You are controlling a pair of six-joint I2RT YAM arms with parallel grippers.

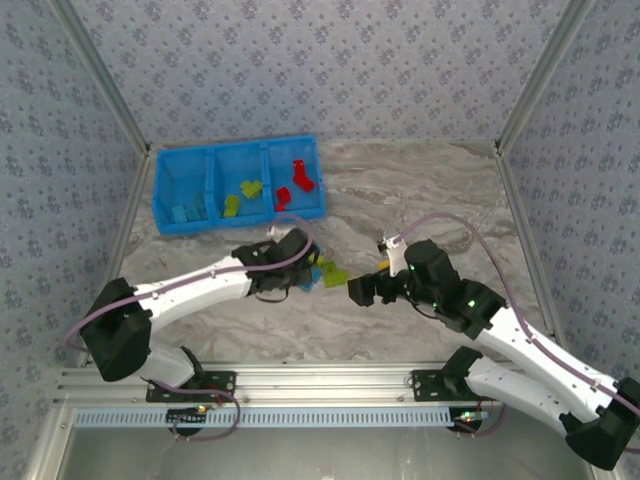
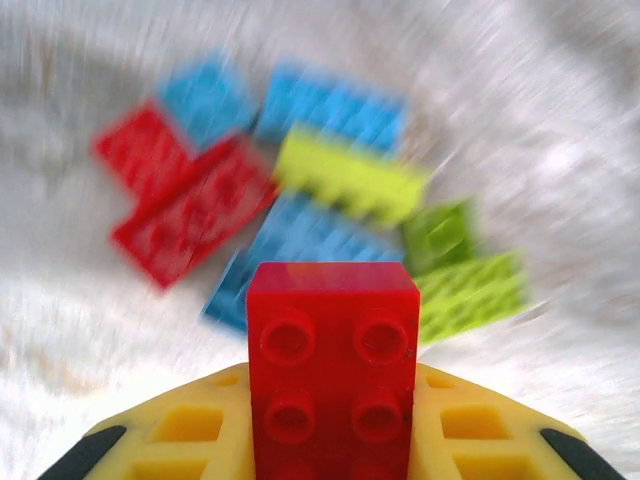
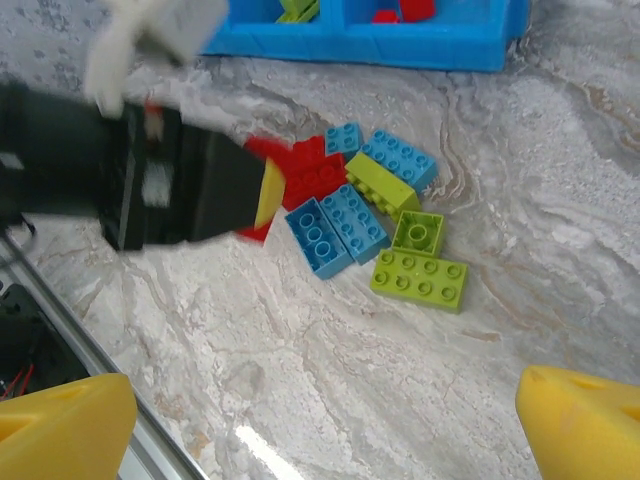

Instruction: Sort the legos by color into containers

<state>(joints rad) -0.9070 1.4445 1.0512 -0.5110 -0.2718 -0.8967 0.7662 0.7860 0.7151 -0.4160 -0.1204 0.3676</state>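
Red brick [image 2: 333, 365], four studs facing my left wrist camera, clamped between the yellow fingers [image 2: 190, 428] of the left gripper [image 2: 333, 445]. The jaws are closed to the brick's width and carry nothing else. The brick is clear of the table. Just past the fingers lies the loose pile [image 3: 375, 205], blurred in that view and sharper from the right wrist. It contains four light blue pieces [image 3: 352, 222], three lime pieces [image 3: 420, 275] and flat red pieces [image 3: 315, 178], packed together and mostly touching. Overhead, the left gripper and the pile sit on the near side of the blue tray [image 1: 165, 190], off its right-end corner. They are close to its front wall but apart from it. The right gripper [image 3: 320, 430] is spread wide and holds nothing, its two yellow fingertips [image 3: 60, 430] at the lower corners of its own camera's view. It is farther from the tray than the pile is, so the pile lies between it and the tray's front wall. The tray rests on the grey marbled table [image 1: 430, 200] and is split by thin walls into three compartments side by side. The left-end compartment holds sorted blue bricks [image 1: 185, 212], the middle one sorted lime bricks [image 1: 250, 188] and the right-end one sorted red bricks [image 1: 302, 176].
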